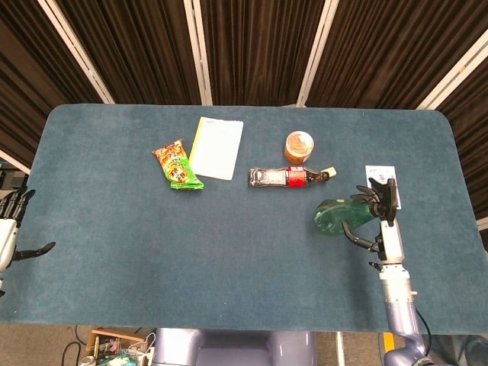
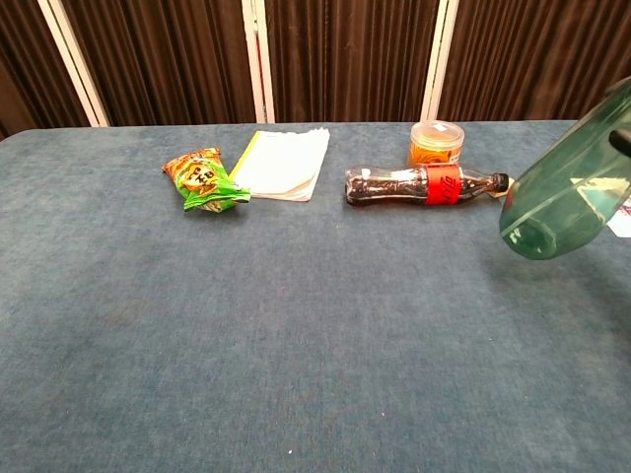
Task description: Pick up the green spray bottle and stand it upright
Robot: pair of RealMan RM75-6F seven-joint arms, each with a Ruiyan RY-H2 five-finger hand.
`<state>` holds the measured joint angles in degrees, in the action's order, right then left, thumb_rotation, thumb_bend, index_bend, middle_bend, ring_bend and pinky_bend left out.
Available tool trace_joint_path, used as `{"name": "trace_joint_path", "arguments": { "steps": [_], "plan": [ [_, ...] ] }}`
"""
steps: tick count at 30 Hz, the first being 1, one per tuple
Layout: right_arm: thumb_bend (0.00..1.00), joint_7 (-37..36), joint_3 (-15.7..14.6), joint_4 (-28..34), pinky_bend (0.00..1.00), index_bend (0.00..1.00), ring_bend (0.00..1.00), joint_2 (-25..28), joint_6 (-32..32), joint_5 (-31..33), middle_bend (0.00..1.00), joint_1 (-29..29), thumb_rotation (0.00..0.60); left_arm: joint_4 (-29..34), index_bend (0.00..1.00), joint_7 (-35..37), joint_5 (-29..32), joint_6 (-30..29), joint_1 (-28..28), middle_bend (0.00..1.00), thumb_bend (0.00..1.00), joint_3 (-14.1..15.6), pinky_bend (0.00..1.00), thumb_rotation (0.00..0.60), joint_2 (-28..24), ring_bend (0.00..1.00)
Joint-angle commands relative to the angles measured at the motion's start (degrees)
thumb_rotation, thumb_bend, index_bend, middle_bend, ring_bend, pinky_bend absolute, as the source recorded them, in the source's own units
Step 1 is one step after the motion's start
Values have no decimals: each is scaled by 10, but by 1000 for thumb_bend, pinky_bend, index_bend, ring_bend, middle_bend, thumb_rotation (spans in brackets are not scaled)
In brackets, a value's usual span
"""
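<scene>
My right robot hand (image 1: pixel 379 216) grips the green spray bottle (image 1: pixel 341 213), holding it tilted above the right side of the table (image 1: pixel 114 252), its base toward the cola bottle (image 1: pixel 288 177). My left robot hand (image 1: pixel 11 229) hangs unclenched at the table's left edge.

Looks like a staged robot test lab: blue felt-covered tabletop (image 1: pixel 114 252) set against dark pleated curtains with white vertical poles (image 1: pixel 197 49), loose cables and clutter on the floor (image 1: pixel 107 352) beneath the front edge.
</scene>
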<state>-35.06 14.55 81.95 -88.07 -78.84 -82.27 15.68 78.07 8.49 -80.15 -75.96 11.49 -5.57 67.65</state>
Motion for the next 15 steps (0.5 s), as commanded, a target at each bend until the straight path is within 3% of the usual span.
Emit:
{"name": "trace_joint_path", "arguments": {
  "steps": [1, 9, 15],
  "plan": [
    [549, 1, -5, -13, 0, 939, 0, -7, 9, 4, 186, 5, 600, 0, 0, 0, 0, 0, 0, 0, 112, 0, 87, 600, 0, 0],
    [549, 20, -4, -10, 0, 937, 0, 8, 84, 50, 174, 25, 600, -1, 0, -4, 2, 4, 3, 0, 112, 1, 87, 600, 2, 0],
    [550, 45, -8, -11, 0, 935, 0, 8, 87, 55, 171, 27, 600, 0, 0, -5, 2, 4, 2, 0, 112, 1, 87, 600, 2, 0]
  ]
}}
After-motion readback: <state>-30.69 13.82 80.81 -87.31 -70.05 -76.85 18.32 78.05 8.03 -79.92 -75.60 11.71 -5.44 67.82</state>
